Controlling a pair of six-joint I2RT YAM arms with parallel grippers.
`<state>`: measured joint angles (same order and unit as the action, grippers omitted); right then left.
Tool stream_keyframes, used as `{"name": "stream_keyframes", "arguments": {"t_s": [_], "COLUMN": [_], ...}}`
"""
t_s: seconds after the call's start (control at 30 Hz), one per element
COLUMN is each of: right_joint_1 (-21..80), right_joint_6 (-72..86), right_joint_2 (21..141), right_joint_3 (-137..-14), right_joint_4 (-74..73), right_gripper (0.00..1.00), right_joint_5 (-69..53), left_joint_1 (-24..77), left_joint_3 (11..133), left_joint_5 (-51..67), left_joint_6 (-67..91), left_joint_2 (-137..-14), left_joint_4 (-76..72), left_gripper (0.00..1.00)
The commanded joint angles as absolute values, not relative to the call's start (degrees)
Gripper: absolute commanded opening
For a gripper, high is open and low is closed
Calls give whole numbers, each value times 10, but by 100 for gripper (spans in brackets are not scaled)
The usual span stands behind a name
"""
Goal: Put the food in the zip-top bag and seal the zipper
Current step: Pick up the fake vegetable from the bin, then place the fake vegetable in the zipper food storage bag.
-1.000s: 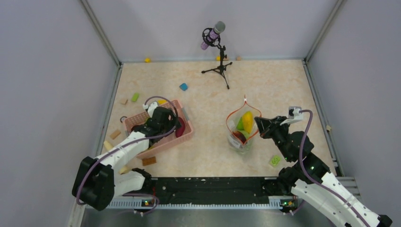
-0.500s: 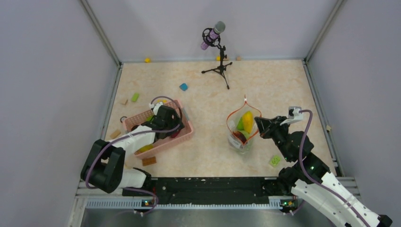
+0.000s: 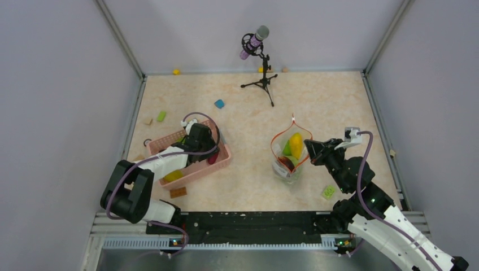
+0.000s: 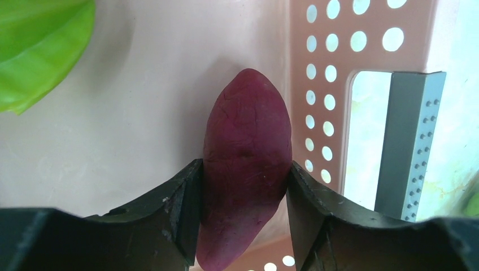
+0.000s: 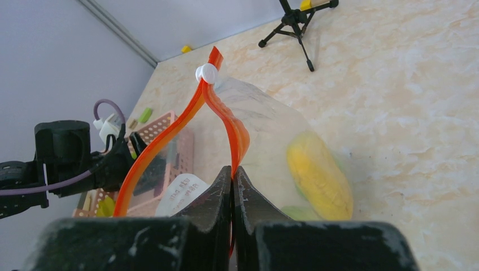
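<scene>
- In the pink basket (image 3: 195, 170) at the left of the table, the left gripper (image 4: 244, 169) pinches a maroon toy food (image 4: 247, 141) between its two fingers, just beside the basket's holed wall.
- On the basket floor a bright green piece (image 4: 39, 48) lies apart from the maroon one, and a yellow piece (image 3: 173, 175) sits at the basket's near left end.
- Right of the middle, the clear bag (image 3: 282, 168) stands upright with its mouth gaping.
- Its orange-red zipper (image 5: 169, 135) is unsealed, with the white slider (image 5: 207, 73) at the far end.
- The right gripper (image 5: 232, 172) is pressed together on the zipper strip at the mouth's near right side.
- Inside the bag are a yellow toy (image 5: 319, 175) and a green toy (image 3: 287, 149).
- A microphone stand (image 3: 262, 79) is at the far side.
</scene>
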<state>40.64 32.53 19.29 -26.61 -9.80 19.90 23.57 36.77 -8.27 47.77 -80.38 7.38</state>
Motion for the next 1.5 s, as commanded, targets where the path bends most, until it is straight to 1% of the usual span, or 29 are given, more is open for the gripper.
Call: {"name": "stream_keyframes", "arguments": {"t_s": [0.0,0.1,0.2,0.4,0.57,0.63,0.73,0.8,0.87,1.0,1.07,1.2,1.47], "right_joint_1": [406,406,407,407,407,407,407,407,407,407,407,407,407], "right_joint_6": [317,317,318,317,317,316,319,318,315,310,308,305,299], "right_joint_2": [196,196,196,195,195,196,195,196,196,196,196,196,194], "right_joint_3": [-265,-264,-264,-264,-264,-265,-265,-265,-265,-268,-268,-269,-270], "right_joint_4": [-73,-73,-72,-71,-71,-71,-71,-70,-70,-71,-71,-72,-77], "right_gripper": [0,0,0,0,0,0,0,0,0,0,0,0,0], "right_joint_5": [210,210,209,207,208,206,202,200,199,194,193,185,177], "left_joint_1": [231,231,231,232,232,232,240,256,290,394,426,463,516], "left_joint_3": [385,400,402,405,399,393,383,399,430,505,540,604,693], "left_joint_5": [-66,-74,-96,-110,-62,-11,135,201,227,182,186,209,193], "left_joint_6": [464,459,461,451,439,423,402,396,379,316,299,281,254], "left_joint_2": [-799,-786,-750,-649,-559,-527,-498,-503,-522,-568,-599,-661,-762], "left_joint_4": [97,128,144,157,148,114,25,-12,-19,-10,-9,-12,-12], "left_gripper": [31,13,0,0,0,0,0,0,0,0,0,0,0]}}
